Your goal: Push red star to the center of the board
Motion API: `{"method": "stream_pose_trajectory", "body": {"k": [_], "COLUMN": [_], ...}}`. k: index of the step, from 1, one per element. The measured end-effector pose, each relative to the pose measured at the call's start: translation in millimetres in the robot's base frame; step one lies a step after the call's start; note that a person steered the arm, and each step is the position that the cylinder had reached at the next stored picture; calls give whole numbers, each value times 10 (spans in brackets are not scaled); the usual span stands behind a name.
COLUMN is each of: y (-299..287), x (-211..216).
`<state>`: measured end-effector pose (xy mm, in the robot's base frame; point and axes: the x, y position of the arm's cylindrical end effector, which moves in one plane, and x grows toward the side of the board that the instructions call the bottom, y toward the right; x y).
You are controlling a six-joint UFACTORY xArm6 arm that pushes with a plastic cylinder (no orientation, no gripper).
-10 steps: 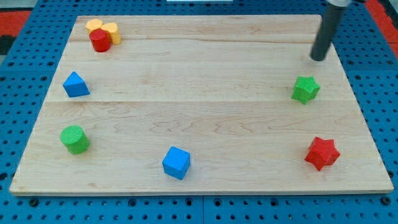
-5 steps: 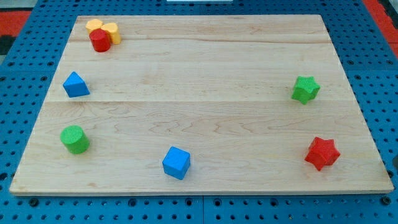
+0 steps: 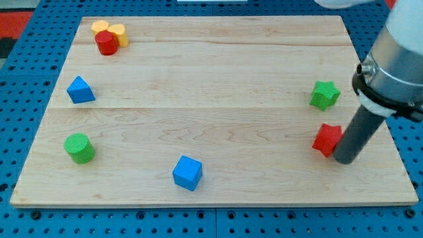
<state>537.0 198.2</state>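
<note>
The red star [image 3: 326, 139] lies on the wooden board [image 3: 211, 106] near the view's right edge, below the green star [image 3: 324, 94]. My tip [image 3: 344, 159] rests on the board just right of and below the red star, touching it or nearly so. The dark rod partly covers the star's right side. The arm's white body fills the view's upper right.
A blue cube [image 3: 187, 172] sits at the bottom middle. A green cylinder [image 3: 79, 147] and a blue triangular block [image 3: 80, 89] are at the left. A red cylinder [image 3: 106, 43] and a yellow block [image 3: 110, 30] touch at the top left.
The rod left the view from the top right, then came back in at the right. The red star has slid left and a little up from its earlier spot.
</note>
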Motion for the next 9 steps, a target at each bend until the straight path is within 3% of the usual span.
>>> {"method": "stream_pose_trajectory", "body": {"k": [3, 9], "y": [-22, -1150], "x": [-608, -1108]}}
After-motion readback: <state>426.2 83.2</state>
